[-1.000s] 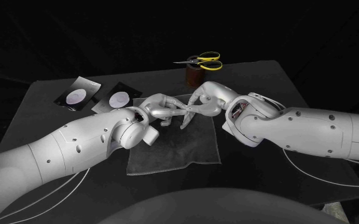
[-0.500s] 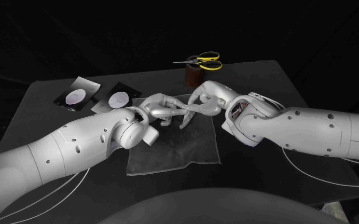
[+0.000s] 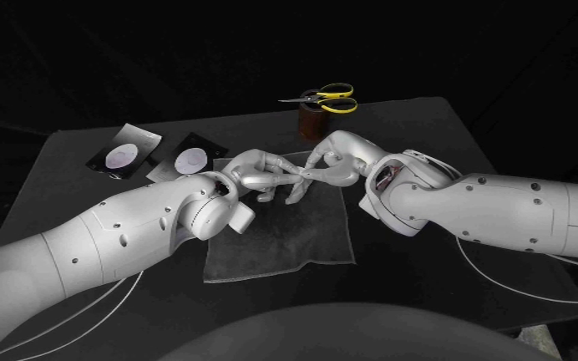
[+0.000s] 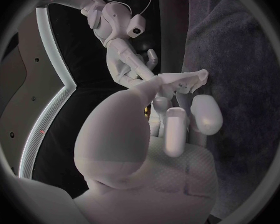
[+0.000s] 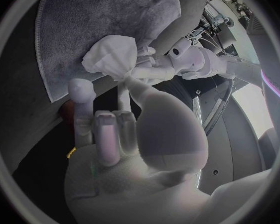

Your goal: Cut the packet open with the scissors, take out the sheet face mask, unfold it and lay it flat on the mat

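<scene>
Plainly, left hand [image 3: 267, 175] and right hand [image 3: 332, 160] both pinch the bunched sheet mask [image 5: 110, 55] above the mat [image 3: 283, 244]; pulling unevenly could tear it.

No lettering, brand, number or sign can be read anywhere. The two dark packet pieces [image 3: 124, 154] [image 3: 187, 160] near the bench's [image 3: 458, 139] far left corner bear only pale oval patches.

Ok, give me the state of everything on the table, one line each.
Mat: flat on the table.
Sheet mask: bunched, pinched between left hand and right hand above the mat.
Scissors: blades together, on the brown holder, untouched.
Two packets: lying beside the mat; cut or not, cannot tell.
</scene>
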### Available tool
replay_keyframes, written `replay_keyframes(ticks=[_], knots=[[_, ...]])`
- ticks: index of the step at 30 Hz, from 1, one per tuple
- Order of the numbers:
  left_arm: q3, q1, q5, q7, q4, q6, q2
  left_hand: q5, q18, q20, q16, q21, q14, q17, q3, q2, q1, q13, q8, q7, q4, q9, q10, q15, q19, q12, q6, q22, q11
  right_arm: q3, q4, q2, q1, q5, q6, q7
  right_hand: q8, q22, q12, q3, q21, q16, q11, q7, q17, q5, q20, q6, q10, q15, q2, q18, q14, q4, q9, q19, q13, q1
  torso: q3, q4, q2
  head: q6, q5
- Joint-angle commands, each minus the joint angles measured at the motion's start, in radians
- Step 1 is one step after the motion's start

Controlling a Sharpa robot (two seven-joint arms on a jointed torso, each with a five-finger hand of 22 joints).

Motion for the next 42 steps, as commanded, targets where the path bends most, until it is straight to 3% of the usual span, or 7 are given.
replay_keyframes(ticks=[1,21,25,29,30,36,42], knots=[[0.001,0.001,0.007,0.021,0.001,-0.007,0.0,0.002,-0.009,-0.009,0.004,0.004,0.011,0.06,0.001,0.002,-0.011,-0.001,0.005,-0.002,0.007,0.033,-0.01,-0.008,0.0,-0.004,0.006,0.0,0.0,0.0,0.004,-0.004,-0.001,0.026,0.002,0.013,0.012,0.002,0.003,0.009,0.004,0.003,-0.005,-0.009,0.263,0.003,0.0,0.016,0.1,-0.007,0.02,-0.003,0.106,-0.006,0.014,0.004,0.25,0.007,0.0001,-0.0001,0.0,0.0,0.0],[0.001,0.001,0.007,0.013,0.002,-0.001,-0.003,0.002,-0.009,-0.01,0.004,0.003,0.011,0.06,-0.001,-0.002,-0.011,-0.001,0.01,-0.006,0.008,0.035,-0.01,-0.009,0.0,-0.005,0.009,0.0,-0.003,0.0,0.007,-0.02,-0.001,0.081,-0.03,0.028,0.015,0.003,0.003,0.014,0.004,0.003,-0.005,-0.009,0.263,0.002,-0.001,0.017,0.1,-0.007,0.021,-0.003,0.106,-0.008,0.016,0.005,0.25,0.008,0.0003,-0.0005,0.0,0.0,-0.001],[0.001,0.001,0.01,0.006,0.002,0.007,-0.003,0.002,-0.008,-0.01,0.003,-0.001,0.008,0.055,-0.001,-0.003,-0.016,-0.096,0.008,-0.006,0.013,0.034,-0.075,-0.01,-0.005,-0.045,0.001,-0.007,-0.002,0.0,0.009,-0.021,-0.001,0.088,-0.03,0.031,0.015,0.003,0.004,0.014,0.005,0.003,-0.005,-0.009,0.263,0.002,-0.001,0.017,0.1,-0.007,0.021,-0.003,0.106,-0.009,0.016,0.005,0.25,0.008,0.0002,0.0001,0.0,0.0,-0.001],[0.001,0.001,0.015,-0.005,0.003,0.015,-0.001,0.002,-0.006,-0.008,0.001,-0.006,0.004,0.049,-0.014,-0.019,-0.031,-0.18,-0.013,0.007,0.024,0.024,-0.143,-0.004,-0.011,-0.09,-0.038,-0.017,0.008,0.0,0.01,-0.021,-0.001,0.091,-0.031,0.032,0.016,0.003,0.004,0.015,0.004,0.003,-0.005,-0.009,0.263,0.002,-0.001,0.017,0.1,-0.007,0.022,-0.003,0.106,-0.009,0.017,0.005,0.25,0.008,-0.0002,0.0004,0.0,0.0,0.0],[0.001,0.001,0.016,-0.01,0.003,0.017,0.0,0.001,-0.006,-0.003,-0.001,-0.01,0.001,0.043,-0.028,-0.037,-0.043,-0.21,-0.039,0.024,0.032,0.012,-0.17,0.007,-0.015,-0.105,-0.085,-0.022,0.021,0.0,0.011,-0.02,-0.001,0.094,-0.031,0.033,0.016,0.003,0.004,0.015,0.004,0.003,-0.005,-0.009,0.263,0.002,-0.001,0.017,0.1,-0.007,0.022,-0.003,0.106,-0.009,0.017,0.005,0.25,0.008,-0.0003,0.0003,0.0,0.0,0.001],[0.001,0.001,0.018,-0.018,-0.001,0.021,0.007,0.002,-0.006,0.019,-0.001,-0.014,-0.003,0.04,-0.047,-0.055,-0.045,-0.214,-0.091,0.056,0.045,-0.011,-0.186,0.035,-0.02,-0.112,-0.157,-0.027,0.053,0.0,0.016,-0.019,-0.001,0.108,-0.029,0.04,0.016,0.003,0.002,0.016,0.003,0.003,-0.005,-0.009,0.263,0.003,-0.001,0.017,0.1,-0.007,0.022,-0.003,0.106,-0.009,0.017,0.005,0.249,0.008,-0.0001,-0.0002,0.0,0.0,0.003],[0.001,0.001,0.016,-0.02,-0.004,0.03,0.019,0.002,-0.005,0.028,0.0,-0.014,-0.004,0.041,-0.053,-0.059,-0.039,-0.214,-0.106,0.063,0.048,-0.018,-0.188,0.043,-0.02,-0.113,-0.169,-0.027,0.061,0.0,0.02,-0.016,-0.001,0.117,-0.027,0.043,0.017,0.002,0.002,0.017,0.0,0.003,-0.005,-0.009,0.263,0.003,-0.001,0.017,0.1,-0.007,0.022,-0.003,0.106,-0.01,0.017,0.004,0.249,0.008,0.0004,-0.0005,0.0,0.0,0.005]])
